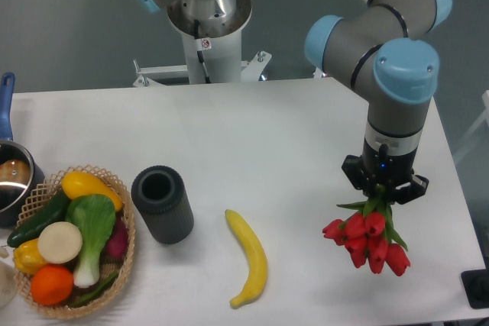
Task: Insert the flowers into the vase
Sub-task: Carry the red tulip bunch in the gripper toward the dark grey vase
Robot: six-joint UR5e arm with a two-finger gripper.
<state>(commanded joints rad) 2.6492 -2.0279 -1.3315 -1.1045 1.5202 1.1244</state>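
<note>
The flowers (368, 240), a bunch of red tulip heads with green stems and leaves, hang head-down from my gripper (382, 195) at the right side of the table. The gripper is shut on their stems, which are mostly hidden between the fingers. The vase (162, 204), a dark grey ribbed cylinder with its round mouth open upward, stands upright at the left of the middle, far to the left of the gripper.
A yellow banana (249, 258) lies between the vase and the flowers. A wicker basket (76, 246) of vegetables and fruit sits at the left edge, next to the vase. A steel pot (11, 177) with a blue handle is at the far left.
</note>
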